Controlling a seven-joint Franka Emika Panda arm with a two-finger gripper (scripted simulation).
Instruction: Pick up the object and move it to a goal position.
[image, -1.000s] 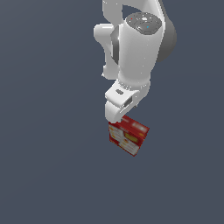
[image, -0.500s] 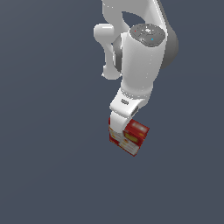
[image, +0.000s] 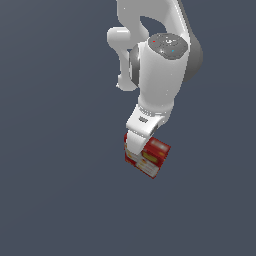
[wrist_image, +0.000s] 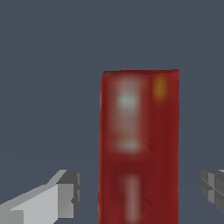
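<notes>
Red cracker box (wrist_image: 139, 144) on plain grey floor (image: 60, 190), between fingertips of gripper (wrist_image: 142, 192). Jaws spread, each clear of box sides. Versus one second ago, arm has descended until hand straddles box top. Grasp not yet closed; lift pending.

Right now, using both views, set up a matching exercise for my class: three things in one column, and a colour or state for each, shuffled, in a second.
Things:
1. cracker box
2. gripper
3. robot arm

Colour or state:
A. white and grey, reaching down in the exterior view
B. red with pale label panels
C. open, fingers apart on either side of the box, not touching it

Pairs: 1-B, 2-C, 3-A
</notes>
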